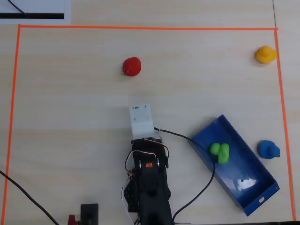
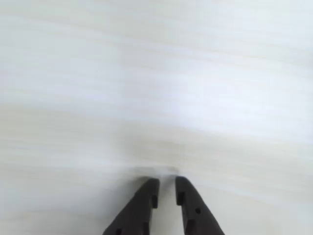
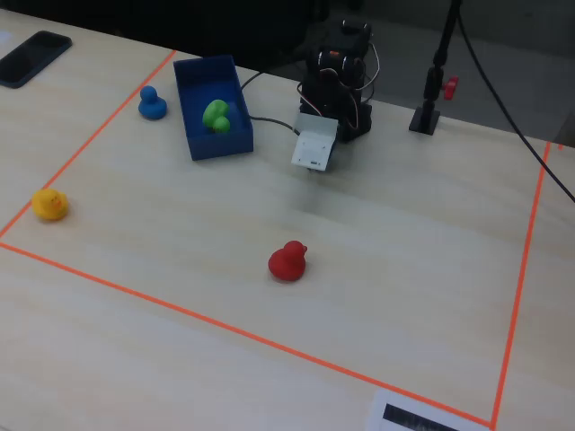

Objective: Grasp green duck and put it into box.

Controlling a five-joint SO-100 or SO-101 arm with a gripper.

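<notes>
Overhead view: arm [image 1: 149, 183] folded, hand [image 2: 166, 188] empty, near-closed.

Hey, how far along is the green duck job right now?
It looks finished. The green duck already lies inside the blue box, which the fixed view confirms. Nothing is in hand: the wrist view shows the hand empty over bare table, its tips nearly together. The arm sits folded near its base, away from the box. The red, yellow and blue ducks sit outside the box. Nothing seems left.

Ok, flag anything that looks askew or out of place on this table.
Nothing damaged or spilled. The blue box sits at an angle to the orange tape border, and the green duck in it seems tipped over.
</notes>
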